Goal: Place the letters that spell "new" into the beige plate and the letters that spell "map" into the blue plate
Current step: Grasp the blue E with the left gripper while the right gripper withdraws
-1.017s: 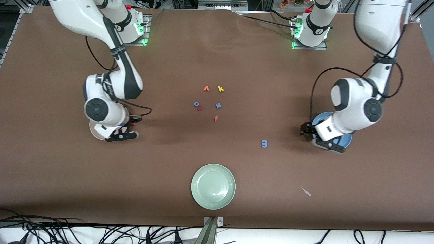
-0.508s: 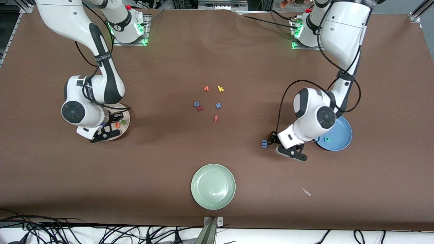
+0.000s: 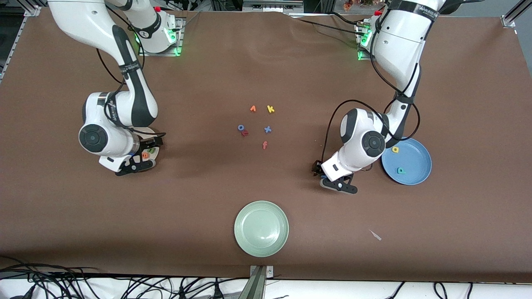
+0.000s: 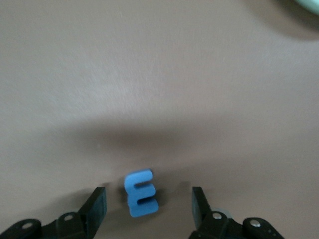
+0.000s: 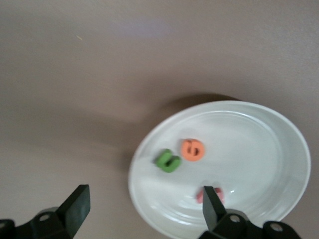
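Note:
The blue m (image 4: 141, 193) lies flat on the table between the fingers of my open left gripper (image 4: 147, 206), which touch nothing; in the front view that gripper (image 3: 326, 177) hides the m. The blue plate (image 3: 417, 164) beside it holds the yellow a (image 3: 395, 149) and the teal p (image 3: 401, 170). My right gripper (image 5: 144, 206) hangs open and empty over the rim of the beige plate (image 5: 279, 149). In that plate lie the green n (image 5: 168, 161), the orange e (image 5: 192, 150) and the salmon w (image 5: 200, 196), which one finger half hides. From the front, the right arm covers most of the beige plate (image 3: 157, 153).
Mid-table lies a loose cluster: orange v (image 3: 252, 109), yellow k (image 3: 270, 109), blue o (image 3: 240, 127) touching a dark red letter (image 3: 245, 133), blue x (image 3: 267, 129), salmon f (image 3: 264, 145). A pale green plate (image 3: 261, 228) sits near the front edge, a pale scrap (image 3: 375, 235) beside it.
My right gripper opened over the beige plate, and the salmon w now lies in it. My left arm swung from the blue plate to the blue m.

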